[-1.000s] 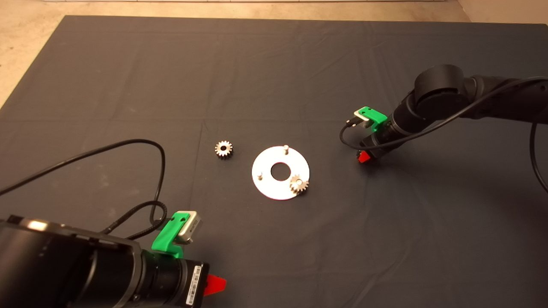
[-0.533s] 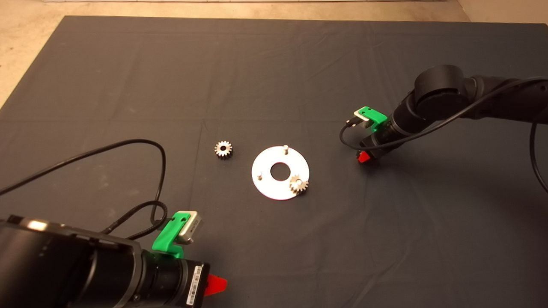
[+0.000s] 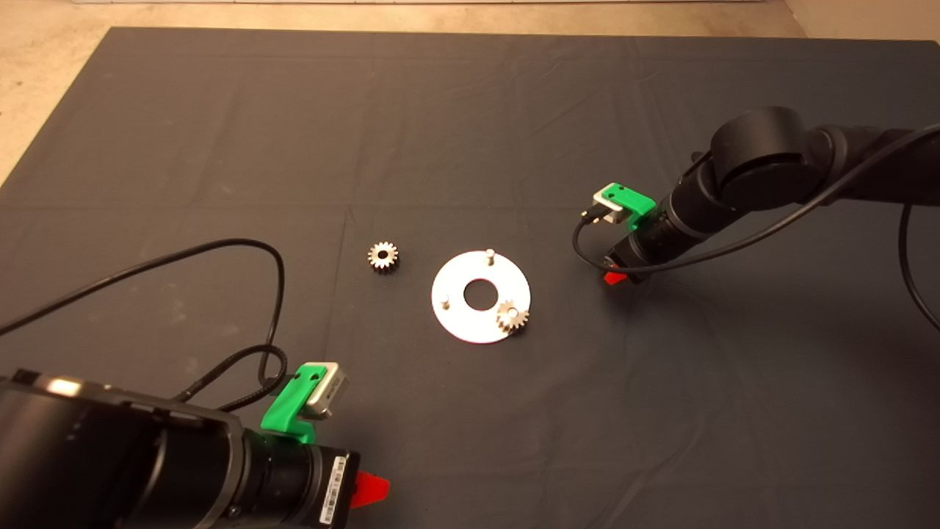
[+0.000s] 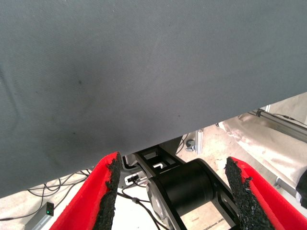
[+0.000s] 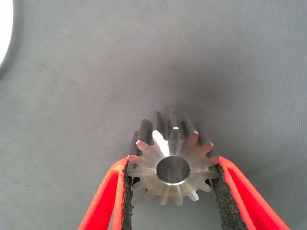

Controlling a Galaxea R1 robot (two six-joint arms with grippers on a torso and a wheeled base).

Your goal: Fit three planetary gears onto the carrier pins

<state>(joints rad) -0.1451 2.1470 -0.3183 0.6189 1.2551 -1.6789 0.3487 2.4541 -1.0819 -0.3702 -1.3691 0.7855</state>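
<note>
Right gripper [image 5: 171,191] pinches one planetary gear [image 5: 172,160] by its teeth, bore exposed for pinning, just right of the disc [image 3: 449,320], which carries one gear [image 3: 513,317]; left gripper [image 4: 172,191] parked near-left, spread.

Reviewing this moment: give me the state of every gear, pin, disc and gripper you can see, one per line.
Gear in right gripper: clamped between the fingers, above the mat.
Gear on disc: seated on a carrier pin.
Loose gear: flat on the mat, beside the disc.
Far pin: upright, bare.
Near-left pin: upright, bare.
Disc: flat on the mat.
Right gripper: shut on a gear.
Left gripper: open, empty, parked at the mat's near-left edge.
</note>
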